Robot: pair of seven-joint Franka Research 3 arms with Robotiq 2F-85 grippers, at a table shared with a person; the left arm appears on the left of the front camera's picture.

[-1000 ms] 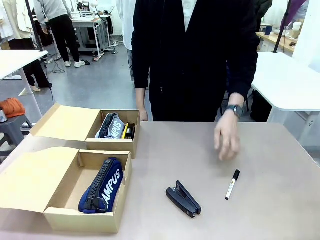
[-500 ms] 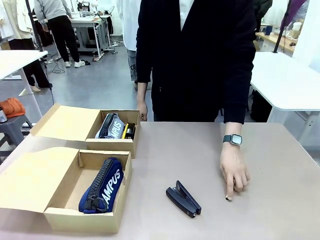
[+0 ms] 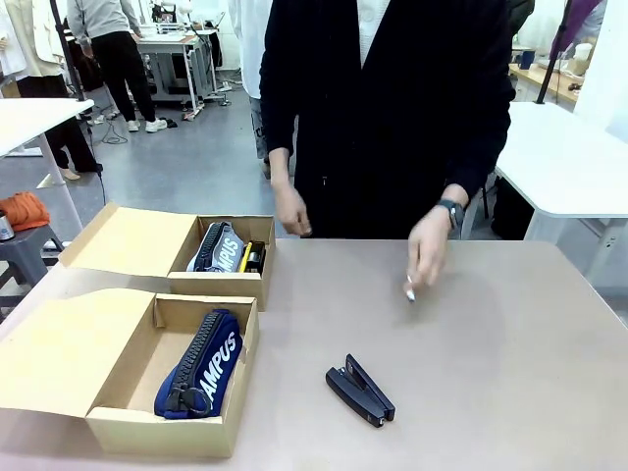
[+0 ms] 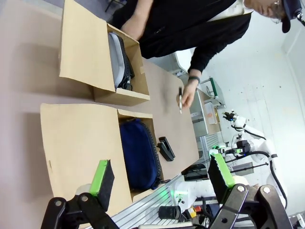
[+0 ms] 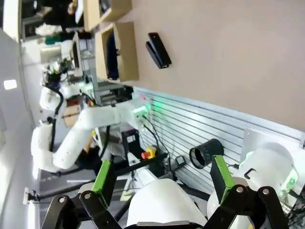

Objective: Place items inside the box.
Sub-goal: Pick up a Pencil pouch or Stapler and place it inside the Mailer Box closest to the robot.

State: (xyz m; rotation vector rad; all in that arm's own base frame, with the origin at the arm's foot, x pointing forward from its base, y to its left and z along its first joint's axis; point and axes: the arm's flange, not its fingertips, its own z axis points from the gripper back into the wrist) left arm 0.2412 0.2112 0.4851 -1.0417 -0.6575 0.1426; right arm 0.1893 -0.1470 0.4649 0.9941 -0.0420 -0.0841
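One marker (image 3: pixel 410 289) newly lifted by person's hand (image 3: pixel 429 251), likely taken away; stapler (image 3: pixel 360 391) waits 6 o'clock; left gripper (image 4: pixel 161 174), right gripper (image 5: pixel 163 177) agape, empty.

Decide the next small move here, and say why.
Probably move the right claw toward the stapler: the person's hand holds the marker above the table, while the stapler lies unpacked and the left claw and right claw stand open.
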